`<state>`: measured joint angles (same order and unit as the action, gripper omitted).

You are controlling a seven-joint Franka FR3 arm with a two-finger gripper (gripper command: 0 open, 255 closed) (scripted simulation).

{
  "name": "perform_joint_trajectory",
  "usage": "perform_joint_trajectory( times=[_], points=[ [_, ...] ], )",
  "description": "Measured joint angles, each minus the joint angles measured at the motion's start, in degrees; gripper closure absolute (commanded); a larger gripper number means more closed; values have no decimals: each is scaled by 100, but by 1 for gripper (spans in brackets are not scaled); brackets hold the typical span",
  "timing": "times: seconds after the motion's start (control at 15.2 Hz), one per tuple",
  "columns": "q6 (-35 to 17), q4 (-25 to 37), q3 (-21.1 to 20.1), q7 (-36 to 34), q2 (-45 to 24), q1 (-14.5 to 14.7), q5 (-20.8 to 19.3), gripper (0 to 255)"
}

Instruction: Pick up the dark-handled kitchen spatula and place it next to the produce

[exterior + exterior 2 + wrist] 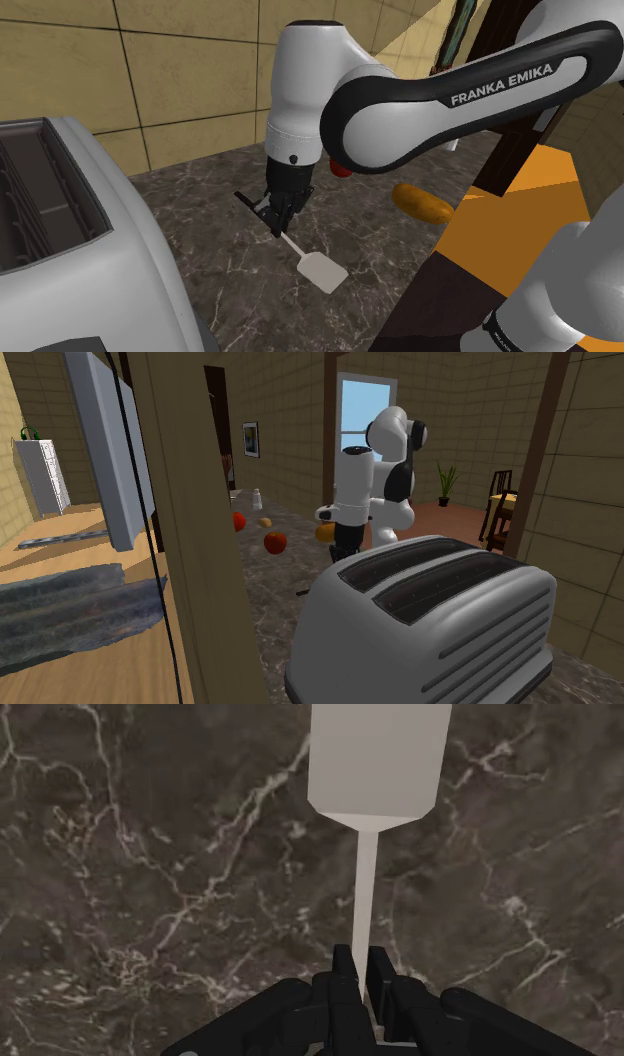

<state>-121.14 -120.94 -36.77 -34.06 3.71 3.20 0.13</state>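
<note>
Jaws pinched narrow on the spatula's [375,764] pale stem; gripper [362,968] at lower centre of the wrist view. Shoulder view: blade at centre frame over the marble counter [220,230], orange-brown produce [425,203] right of centre. Advice: carry low, blade level, release just beside it, not touching.

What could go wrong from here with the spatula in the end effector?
1. The end effector is shut on the thin shaft of the spatula, with the blade far out: it may pivot or slip in transit.
2. The blade looks low over the countertop and could catch on it.
3. The orange-brown produce lies near; the blade could knock it on set-down.
</note>
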Motion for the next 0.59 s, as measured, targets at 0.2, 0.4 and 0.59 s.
perform_joint_trajectory(
  times=[0.2,0.4,0.59],
  points=[
    [208,132,21,57,97,-4,66,255],
    [431,295,36,93,170,-5,113,255],
    [669,487,56,129,226,-12,147,255]
  ],
)
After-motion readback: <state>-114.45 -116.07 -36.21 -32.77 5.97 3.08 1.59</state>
